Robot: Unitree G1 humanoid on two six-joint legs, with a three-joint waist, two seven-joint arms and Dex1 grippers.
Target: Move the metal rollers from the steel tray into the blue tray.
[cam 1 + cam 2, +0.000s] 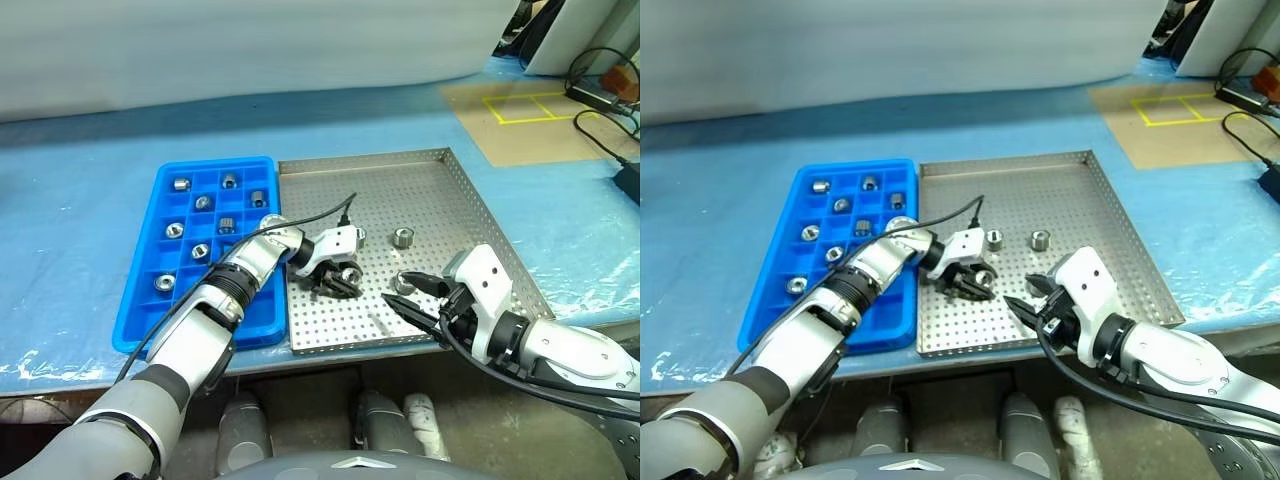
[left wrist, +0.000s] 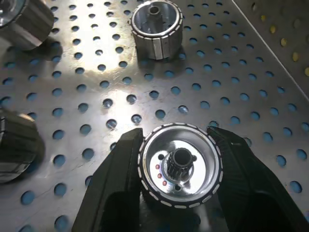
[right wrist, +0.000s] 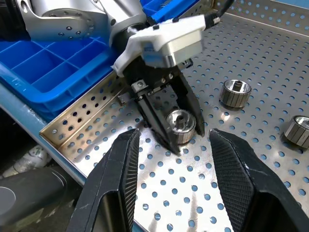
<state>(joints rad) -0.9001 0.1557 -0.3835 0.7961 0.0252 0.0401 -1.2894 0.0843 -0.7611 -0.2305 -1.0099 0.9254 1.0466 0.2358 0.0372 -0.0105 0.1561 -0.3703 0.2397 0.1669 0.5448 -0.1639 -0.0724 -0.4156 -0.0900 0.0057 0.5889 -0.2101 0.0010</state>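
The steel tray (image 1: 420,195) lies in front of me, with the blue tray (image 1: 215,164) against its left side. Several metal rollers (image 1: 202,202) sit in the blue tray's compartments. My left gripper (image 1: 343,279) reaches into the steel tray's front left part and is shut on one metal roller (image 2: 180,166), which stands on the perforated floor between both fingers (image 2: 120,179). Loose rollers (image 1: 402,238) lie further back in the steel tray. My right gripper (image 1: 398,293) hovers just right of the held roller (image 3: 179,123), open with nothing between its fingers (image 3: 120,174).
Blue plastic sheeting (image 1: 80,210) covers the table around both trays. At the far right lie a cardboard sheet with yellow tape (image 1: 530,105) and black cables (image 1: 600,120). The table's front edge runs just below the trays.
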